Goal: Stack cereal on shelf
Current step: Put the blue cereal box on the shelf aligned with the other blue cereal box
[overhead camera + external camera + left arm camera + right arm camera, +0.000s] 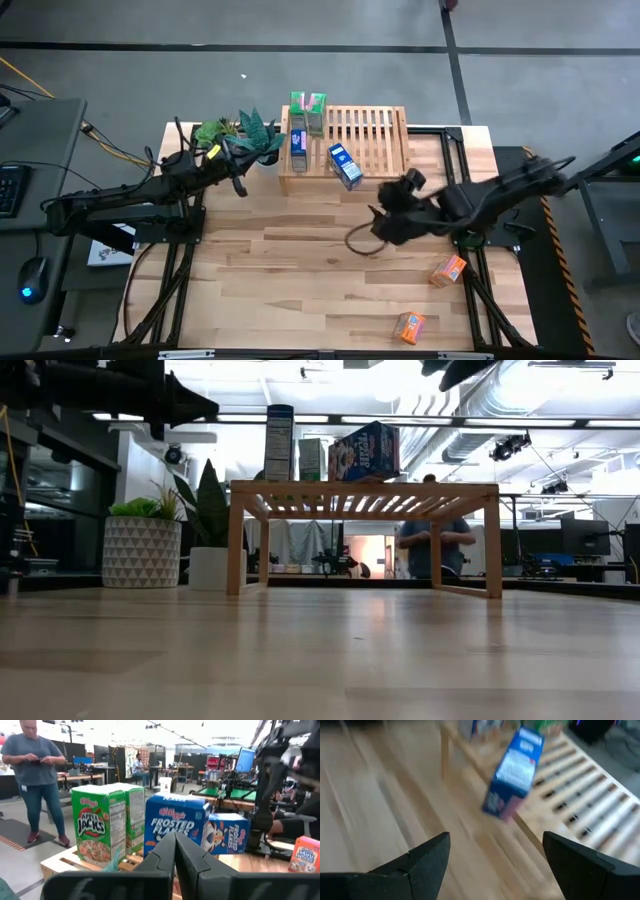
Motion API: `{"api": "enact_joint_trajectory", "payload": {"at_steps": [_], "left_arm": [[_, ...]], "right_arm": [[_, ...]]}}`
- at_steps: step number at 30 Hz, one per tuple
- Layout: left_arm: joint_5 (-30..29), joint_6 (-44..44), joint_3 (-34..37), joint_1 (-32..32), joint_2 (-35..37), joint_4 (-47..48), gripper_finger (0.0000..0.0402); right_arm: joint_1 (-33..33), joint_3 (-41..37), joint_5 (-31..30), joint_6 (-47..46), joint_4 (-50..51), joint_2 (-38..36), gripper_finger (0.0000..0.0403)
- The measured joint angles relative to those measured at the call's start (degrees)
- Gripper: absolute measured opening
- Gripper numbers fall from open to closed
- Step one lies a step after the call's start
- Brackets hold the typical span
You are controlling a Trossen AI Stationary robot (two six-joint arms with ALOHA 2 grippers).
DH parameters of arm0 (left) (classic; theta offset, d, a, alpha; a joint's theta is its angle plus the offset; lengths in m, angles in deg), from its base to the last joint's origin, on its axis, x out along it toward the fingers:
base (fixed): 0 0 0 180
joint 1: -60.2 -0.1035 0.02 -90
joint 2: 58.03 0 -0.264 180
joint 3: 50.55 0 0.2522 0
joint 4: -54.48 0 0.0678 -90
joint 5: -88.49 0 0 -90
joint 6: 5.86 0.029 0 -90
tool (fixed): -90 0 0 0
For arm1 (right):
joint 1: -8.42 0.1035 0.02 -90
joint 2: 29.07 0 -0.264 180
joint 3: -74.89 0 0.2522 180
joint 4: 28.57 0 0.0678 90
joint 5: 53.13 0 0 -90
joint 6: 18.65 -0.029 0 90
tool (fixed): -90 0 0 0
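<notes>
On your wood-plank surface (pixel 300 260), nearest the front edge, you have two orange cereal boxes (pixel 409 326) standing upright near the right corner, well apart from the shelf (pixel 365 140). Mid-surface, your right gripper (pixel 385 222) hovers with fingers spread wide and nothing between them, just in front of the shelf. At the far edge the slatted shelf carries two green boxes (pixel 308 110) at its back left, an upright blue box (pixel 298 150) and a second blue box (pixel 345 165) at its front edge. Your left gripper (pixel 238 180) waits beside the potted plants (pixel 240 135), fingers closed and empty. Beyond, a person (pixel 37 775) stands among desks and monitors.
</notes>
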Motion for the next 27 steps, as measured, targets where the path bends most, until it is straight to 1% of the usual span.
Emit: {"api": "enact_joint_trajectory", "payload": {"at_steps": [2,4,6,7,9,12,14,17,22,24,27], "left_arm": [[0.01,0.00,0.01,0.00,0.03,-0.29,0.0000],[0.01,-0.01,0.01,0.00,0.00,-0.43,0.0000],[0.00,0.00,0.00,0.00,0.00,-0.48,0.0000],[0.01,0.00,0.01,0.00,0.00,-0.46,0.0000],[0.00,0.07,0.00,0.00,0.00,-0.44,0.0000],[0.00,1.10,0.01,0.00,0.00,-0.25,0.0000],[-0.02,1.36,0.01,0.00,0.00,-0.20,0.0000],[-0.02,1.39,0.00,0.00,-0.02,-0.17,0.0000],[0.00,1.40,0.00,0.00,-0.02,-0.12,0.0000],[-0.01,1.39,0.01,0.01,-0.02,-0.04,0.0000],[0.03,0.84,0.00,0.00,-0.02,0.00,0.0000]], "right_arm": [[1.06,-9.77,-4.08,1.51,-14.12,-3.99,0.0312],[1.10,-18.62,-5.37,5.18,-29.16,-5.89,0.0312],[0.66,-25.79,-5.44,9.17,-42.52,-6.09,0.0312],[0.50,-28.63,-5.92,10.72,-48.38,-5.81,0.0312],[0.26,-32.79,-9.18,13.00,-58.55,-4.16,0.0312],[0.48,-36.43,-18.31,15.65,-68.98,0.08,0.0312],[0.85,-36.61,-22.99,16.92,-73.28,3.19,0.0312],[1.50,-34.45,-26.96,20.41,-73.96,7.86,0.0312],[2.66,-28.45,-35.79,27.64,-74.13,13.34,0.0312],[2.73,-26.88,-37.87,29.04,-74.11,14.81,0.0312],[2.67,-26.02,-37.32,29.81,-74.09,16.05,0.0312]]}}
